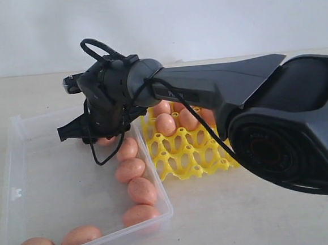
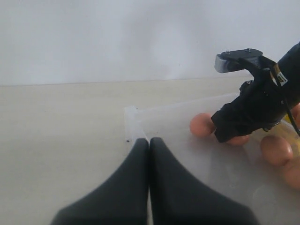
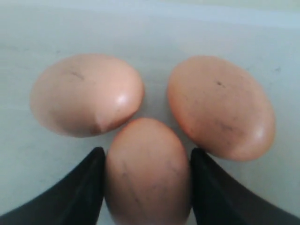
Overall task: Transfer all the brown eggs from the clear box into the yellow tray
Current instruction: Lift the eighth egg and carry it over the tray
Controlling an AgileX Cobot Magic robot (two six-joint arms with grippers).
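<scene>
Lab-like test setup, plain white wall (image 1: pixel 212 16), pale table (image 1: pixel 245 218), robot arm (image 1: pixel 218 87)

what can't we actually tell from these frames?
1. Exterior view: right arm hides the yellow tray's far cups; egg count there unknown.
2. Right wrist view: egg in the right gripper is cut off by the frame edge; lifted or resting on the clear box, unclear.
3. Left wrist view: tray almost wholly outside the frame.
</scene>
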